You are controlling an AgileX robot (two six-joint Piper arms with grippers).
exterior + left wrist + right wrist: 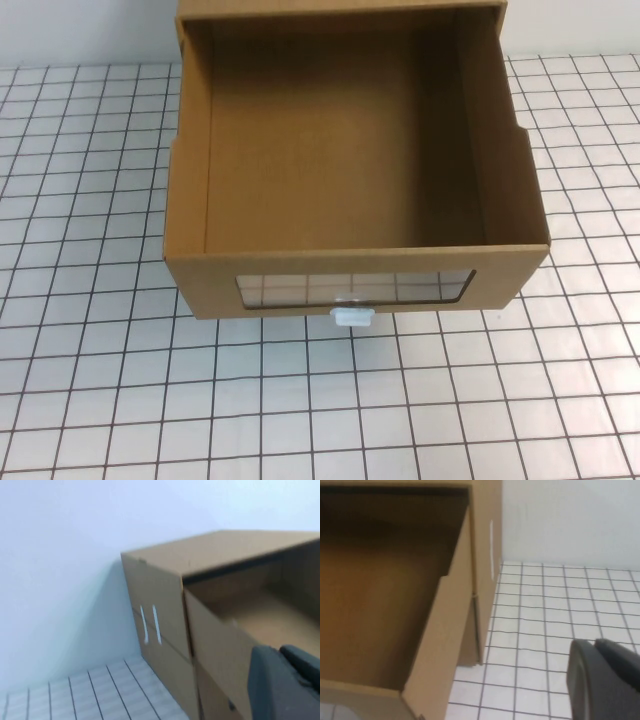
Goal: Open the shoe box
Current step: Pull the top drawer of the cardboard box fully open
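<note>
The brown cardboard shoe box [190, 150] stands at the back of the table, its drawer pulled far out toward me and empty inside. The drawer's front panel [200, 285] has a clear window and a white pull tab [353, 317] at its lower edge. Neither arm shows in the high view. In the left wrist view my left gripper [280, 653] hangs shut and empty beside the box's left side [160, 605]. In the right wrist view my right gripper [594, 644] is shut and empty over the tiles, right of the drawer's side wall [445, 630].
A white tabletop with a black grid [300, 410] spreads in front of and on both sides of the box. A plain pale wall [570, 520] rises directly behind the box.
</note>
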